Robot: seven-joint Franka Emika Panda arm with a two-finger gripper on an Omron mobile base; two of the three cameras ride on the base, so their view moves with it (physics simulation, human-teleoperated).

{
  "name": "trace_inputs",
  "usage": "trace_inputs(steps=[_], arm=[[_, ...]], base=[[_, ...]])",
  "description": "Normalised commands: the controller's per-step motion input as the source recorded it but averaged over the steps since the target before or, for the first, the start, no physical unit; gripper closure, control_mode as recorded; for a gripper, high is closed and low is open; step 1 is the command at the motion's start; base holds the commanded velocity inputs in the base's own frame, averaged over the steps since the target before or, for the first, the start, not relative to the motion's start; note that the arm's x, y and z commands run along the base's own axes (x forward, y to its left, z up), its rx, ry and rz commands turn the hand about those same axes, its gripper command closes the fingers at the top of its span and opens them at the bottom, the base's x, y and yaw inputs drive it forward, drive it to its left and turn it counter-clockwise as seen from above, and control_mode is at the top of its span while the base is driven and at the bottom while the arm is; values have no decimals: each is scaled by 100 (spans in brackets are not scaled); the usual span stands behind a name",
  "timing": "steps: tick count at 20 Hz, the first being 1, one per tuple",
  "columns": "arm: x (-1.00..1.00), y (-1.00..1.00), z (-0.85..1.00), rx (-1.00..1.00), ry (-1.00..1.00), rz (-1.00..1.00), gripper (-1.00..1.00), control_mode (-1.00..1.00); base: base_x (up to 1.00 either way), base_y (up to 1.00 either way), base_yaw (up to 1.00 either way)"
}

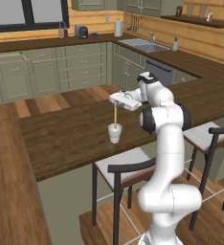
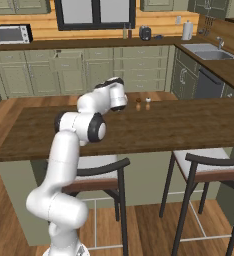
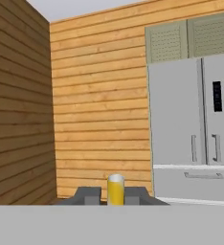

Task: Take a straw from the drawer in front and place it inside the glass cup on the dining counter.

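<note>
Inside the glass cup (image 1: 115, 132), the straw's (image 1: 115, 114) lower end is hidden.

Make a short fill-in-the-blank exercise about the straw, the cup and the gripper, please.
1. The gripper holds the ____ upright.
2. The straw's lower end is inside the glass ____.
3. The glass cup stands on the dining ____.
4. Beside the dining counter stand ____ with white seats.

Missing words: straw; cup; counter; stools
</note>
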Motion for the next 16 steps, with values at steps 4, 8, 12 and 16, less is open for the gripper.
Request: trace_inputs(steps=[4,8,12,16], arm=[[32,4,-7,-1,1,0,100,-100],[26,7,-12,-2,1,0,100,-100],[27,11,-17,-2,2,0,100,-100],[23,8,-21,-2,2,0,100,-100]], base=[[0,0,0],[0,0,0],[0,0,0],[0,0,0]])
